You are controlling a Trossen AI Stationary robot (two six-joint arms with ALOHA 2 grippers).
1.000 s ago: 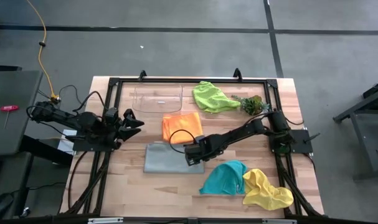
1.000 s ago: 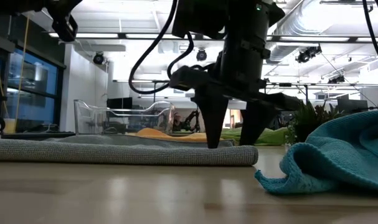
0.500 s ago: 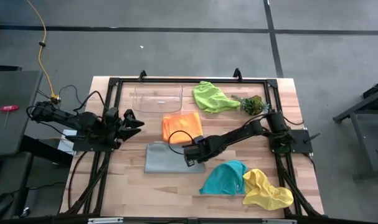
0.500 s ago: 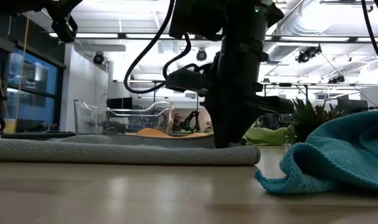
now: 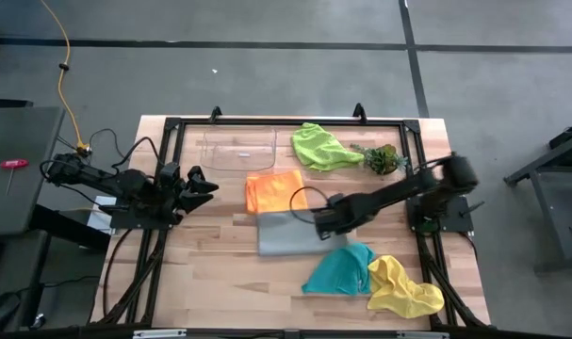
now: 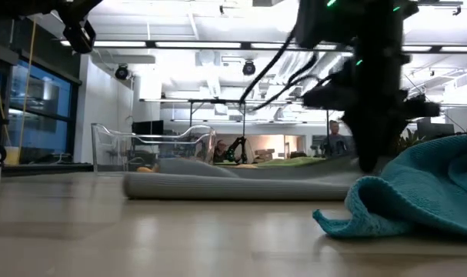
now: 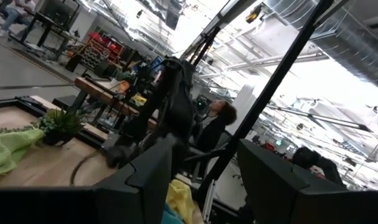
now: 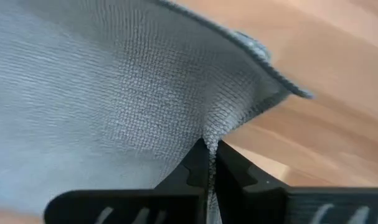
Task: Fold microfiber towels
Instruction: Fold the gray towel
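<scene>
Grey towel (image 5: 287, 234) pinched at its edge by right gripper (image 5: 321, 219), just below orange towel (image 5: 273, 191); left gripper (image 5: 199, 182) parted, empty.

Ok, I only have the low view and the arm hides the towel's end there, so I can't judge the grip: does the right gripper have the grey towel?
Observer: Yes. In the right wrist view the right gripper is shut on the edge of the grey towel, close to a corner.
Operator: Where does the towel lie?
Observer: From above, it lies near the middle of the table, between the orange towel and the teal towel.
Operator: And the other arm?
Observer: The left gripper waits over the table's left side, open, holding nothing.
</scene>
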